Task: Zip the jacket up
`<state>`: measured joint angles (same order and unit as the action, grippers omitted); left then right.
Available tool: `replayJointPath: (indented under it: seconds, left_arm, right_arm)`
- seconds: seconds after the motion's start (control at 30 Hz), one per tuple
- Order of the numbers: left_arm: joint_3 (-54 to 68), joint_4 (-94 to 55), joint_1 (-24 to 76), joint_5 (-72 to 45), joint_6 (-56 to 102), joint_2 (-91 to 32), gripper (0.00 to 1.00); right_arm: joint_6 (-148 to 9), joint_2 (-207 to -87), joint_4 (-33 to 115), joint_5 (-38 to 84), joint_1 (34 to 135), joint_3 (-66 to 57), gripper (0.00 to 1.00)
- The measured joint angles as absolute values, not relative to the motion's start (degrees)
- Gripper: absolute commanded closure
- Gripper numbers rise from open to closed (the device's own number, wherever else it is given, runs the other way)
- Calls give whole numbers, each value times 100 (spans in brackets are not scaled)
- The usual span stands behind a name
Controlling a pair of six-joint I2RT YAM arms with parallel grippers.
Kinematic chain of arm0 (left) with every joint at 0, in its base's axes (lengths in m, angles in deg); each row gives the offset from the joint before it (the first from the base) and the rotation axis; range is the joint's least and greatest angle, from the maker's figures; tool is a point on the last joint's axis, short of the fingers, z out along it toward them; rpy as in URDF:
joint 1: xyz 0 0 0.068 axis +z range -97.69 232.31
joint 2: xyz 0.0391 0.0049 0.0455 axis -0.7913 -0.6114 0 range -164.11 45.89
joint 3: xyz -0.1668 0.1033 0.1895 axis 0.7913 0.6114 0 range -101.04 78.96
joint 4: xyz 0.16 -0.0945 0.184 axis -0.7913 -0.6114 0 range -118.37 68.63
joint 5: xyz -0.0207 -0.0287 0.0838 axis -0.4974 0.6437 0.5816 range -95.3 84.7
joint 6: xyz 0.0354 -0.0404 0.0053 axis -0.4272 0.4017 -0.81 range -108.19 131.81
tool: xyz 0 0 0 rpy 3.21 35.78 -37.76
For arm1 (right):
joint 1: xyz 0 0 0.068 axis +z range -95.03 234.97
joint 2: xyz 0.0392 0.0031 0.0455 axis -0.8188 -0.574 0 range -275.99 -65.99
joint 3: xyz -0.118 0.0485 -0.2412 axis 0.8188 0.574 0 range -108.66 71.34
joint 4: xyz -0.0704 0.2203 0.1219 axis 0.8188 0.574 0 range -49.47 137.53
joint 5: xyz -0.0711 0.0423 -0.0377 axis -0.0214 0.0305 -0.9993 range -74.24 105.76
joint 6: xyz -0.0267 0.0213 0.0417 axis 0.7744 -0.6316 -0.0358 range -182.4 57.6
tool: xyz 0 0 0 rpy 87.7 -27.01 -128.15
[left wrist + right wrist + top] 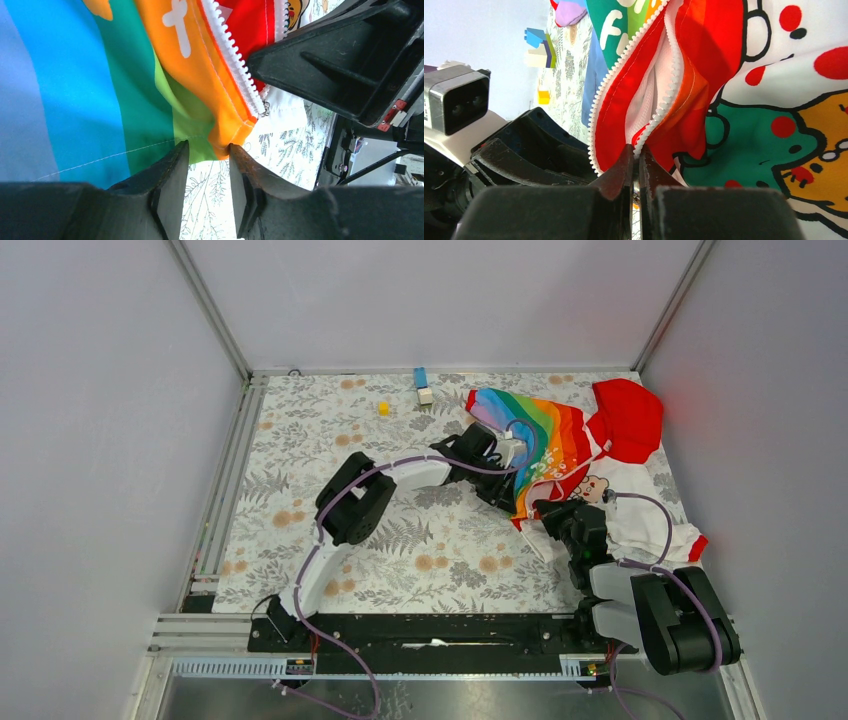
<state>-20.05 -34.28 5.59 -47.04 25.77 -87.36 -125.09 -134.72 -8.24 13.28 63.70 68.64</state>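
1. From overhead, the table (330, 420) with its leafy flowered cloth fills the middle of the frame, with pale walls around it
2. The left arm (350, 505) bends up from lower left toward centre right. The right arm (665, 615) sits folded at lower right and reaches up-left
3. The jacket (555, 440) lies crumpled in the upper right of the overhead view, with its rainbow panel to the left, its red hood (628, 418) at the top and its white body trailing to the right edge
4. Only the right wrist view shows the cartoon print (774, 145), green and yellow with red spots, at right of frame
5. The left gripper (209, 147) has its fingers apart, and flowered cloth shows in the gap. The jacket's orange-and-green hem corner sits just at the tips. The overhead view hides this
6. The right gripper (636, 150) is pinched nearly together on the jacket where the two zipper rows meet
7. The white zipper teeth (232, 55) stand parted, with red lining between them. This is plain in both wrist views and lost from above
8. A blue-and-white block (422, 385) and a yellow block (383, 408) rest near the top centre, well apart from the jacket
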Motion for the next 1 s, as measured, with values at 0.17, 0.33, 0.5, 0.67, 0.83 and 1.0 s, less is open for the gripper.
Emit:
replayJointPath:
  seconds: [0.17,0.33,0.5,0.67,0.83,1.0]
  left_arm:
    - [-1740,-3041,589,-4879,2867,-8715,54]
    - [-1613,-2663,572,-5021,3208,-8712,50]
    - [-1524,-2258,533,-5062,3506,-8704,55]
    - [-1515,-2129,489,-5047,3639,-8704,71]
    - [-1519,-2125,432,-5003,3672,-8704,93]
    - [-1515,-2123,415,-4979,3632,-8704,100]
  right_arm:
    - [-12509,-13472,-824,1328,6370,6864,100]
    - [-12509,-13472,-824,1330,6370,6864,100]
    - [-12509,-13472,-824,1330,6370,6864,100]
    - [-12509,-13472,-824,1332,6370,6864,100]
    - [-12509,-13472,-822,1336,6370,6864,100]
    - [-12584,-13492,-809,1363,6370,6853,100]
